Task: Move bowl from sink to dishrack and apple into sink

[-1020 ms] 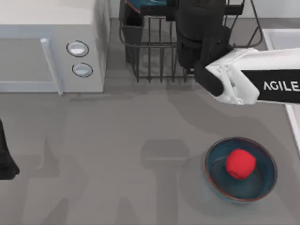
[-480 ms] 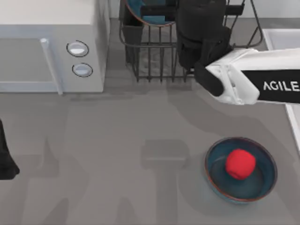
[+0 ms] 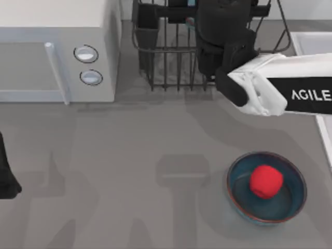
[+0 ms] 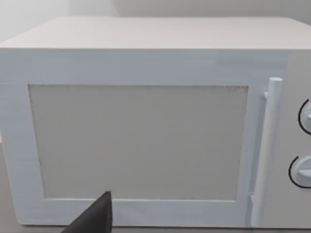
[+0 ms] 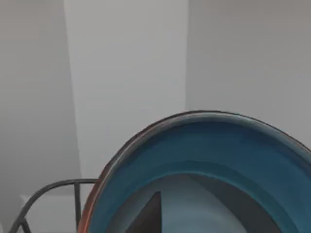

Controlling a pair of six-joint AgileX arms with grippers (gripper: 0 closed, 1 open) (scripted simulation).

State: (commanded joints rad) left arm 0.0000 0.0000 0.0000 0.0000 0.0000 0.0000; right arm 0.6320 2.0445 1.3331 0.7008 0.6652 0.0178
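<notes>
At the bench's [image 3: 129,155] far left edge my left arm [image 3: 6,176] is sitting parked, its wrist camera facing one white microwave [image 4: 146,131] with two knobs. Further right, I am keeping my right gripper [image 3: 224,31] over the single dishrack [image 3: 166,67]; one bowl [image 5: 214,165] is looming right before its camera, though I cannot tell how its fingers are standing. A second bowl [image 3: 290,199] is holding the one apple [image 3: 266,181], and the sink's [image 3: 311,41] rim is showing at the right edge.

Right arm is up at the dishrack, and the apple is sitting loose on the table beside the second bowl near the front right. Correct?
Not quite. The apple is not loose on the table: the top view shows it resting inside the second bowl near the front right. The rest holds: the right arm's pincer is up at the dishrack.
</notes>
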